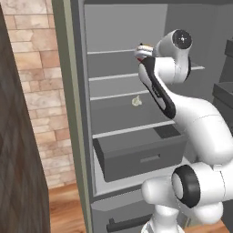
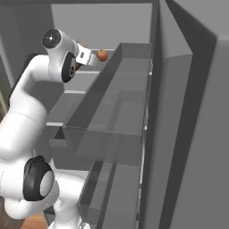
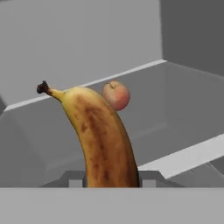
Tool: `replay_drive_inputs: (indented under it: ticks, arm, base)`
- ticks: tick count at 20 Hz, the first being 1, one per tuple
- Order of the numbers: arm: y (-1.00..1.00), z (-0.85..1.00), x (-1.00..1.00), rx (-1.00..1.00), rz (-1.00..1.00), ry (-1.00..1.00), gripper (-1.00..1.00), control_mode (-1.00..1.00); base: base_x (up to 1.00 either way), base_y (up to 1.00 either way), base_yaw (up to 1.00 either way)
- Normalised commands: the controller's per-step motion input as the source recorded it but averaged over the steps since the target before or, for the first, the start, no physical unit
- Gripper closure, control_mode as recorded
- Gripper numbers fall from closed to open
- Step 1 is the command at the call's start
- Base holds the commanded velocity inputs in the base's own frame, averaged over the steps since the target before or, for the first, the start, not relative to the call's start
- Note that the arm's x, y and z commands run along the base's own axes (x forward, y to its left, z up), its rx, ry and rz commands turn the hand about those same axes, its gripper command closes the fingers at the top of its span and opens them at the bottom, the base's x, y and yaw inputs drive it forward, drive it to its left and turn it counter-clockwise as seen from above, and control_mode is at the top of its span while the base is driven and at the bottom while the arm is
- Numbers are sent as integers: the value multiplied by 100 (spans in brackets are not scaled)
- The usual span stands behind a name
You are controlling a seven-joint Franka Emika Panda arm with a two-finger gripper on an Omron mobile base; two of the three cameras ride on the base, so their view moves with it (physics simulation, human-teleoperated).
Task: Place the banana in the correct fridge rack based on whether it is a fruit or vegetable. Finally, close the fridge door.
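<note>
The banana (image 3: 103, 135), brownish-yellow with dark speckles and a dark stem tip, stands up from between my fingertips (image 3: 148, 182). My gripper (image 3: 111, 183) is shut on its lower end. The arm reaches into the open fridge, with the gripper (image 1: 142, 53) (image 2: 86, 56) just above the uppermost fridge rack (image 1: 111, 51) (image 3: 175, 109). A round pinkish-orange peach (image 3: 116, 95) (image 2: 102, 55) rests on that rack behind the banana. The fridge door (image 2: 188, 134) stands open at the right, its grey bins (image 2: 112, 120) facing inward.
A pale whitish bulb (image 1: 136, 101) lies on a lower shelf (image 1: 132, 129). A box-shaped grey drawer (image 1: 136, 157) sits below that. A brick wall (image 1: 36, 91) is left of the fridge, and a lower drawer front with a dark handle (image 1: 123, 223) is at the bottom.
</note>
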Motion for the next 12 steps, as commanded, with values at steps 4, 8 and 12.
replay_drive_inputs:
  ticks: [4,8,12]
  arm:
    - [0,-23,89,0,7,6,100,-100]
    - [0,-37,84,-1,6,2,100,-100]
    - [6,-45,81,-6,3,0,100,-100]
  base:
    - [0,0,0]
    - [0,0,0]
    - [0,0,0]
